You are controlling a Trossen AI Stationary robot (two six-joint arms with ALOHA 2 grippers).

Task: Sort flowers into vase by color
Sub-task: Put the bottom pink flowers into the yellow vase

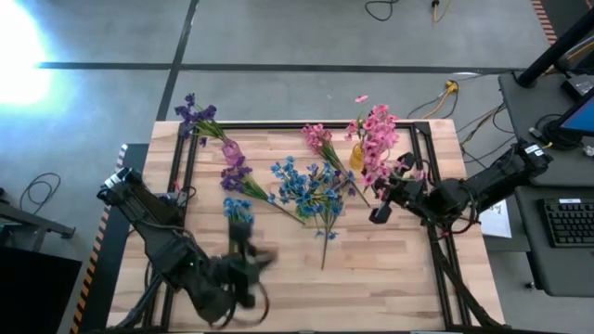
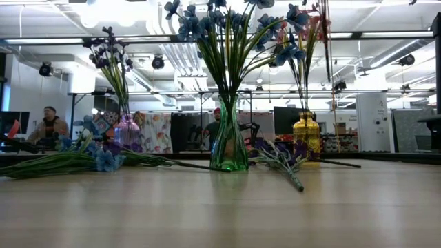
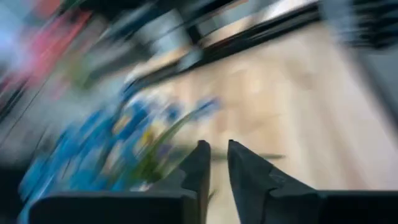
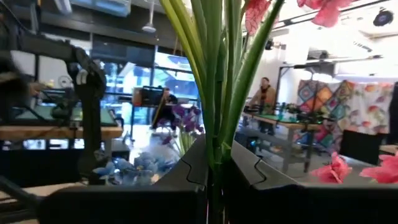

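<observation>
The near half of the table (image 1: 390,288) lies bare, open to passage on the right; the left arm's gripper (image 1: 243,263) occupies its left part. Across the far half stand three vases (purple (image 2: 127,132), green (image 2: 229,141), yellow (image 2: 306,135)); loose flowers (image 1: 311,190) sprawl between them, blocking the middle.

Bright, even indoor light; one view badly blurred.
Glare burns out the floor (image 1: 19,56) at the high view's upper left. Ceiling lights (image 2: 110,10) wash out the low view's top; the table (image 2: 220,207) shines softly. The left wrist view is smeared by motion blur; the flowers (image 3: 118,143) are streaks.
</observation>
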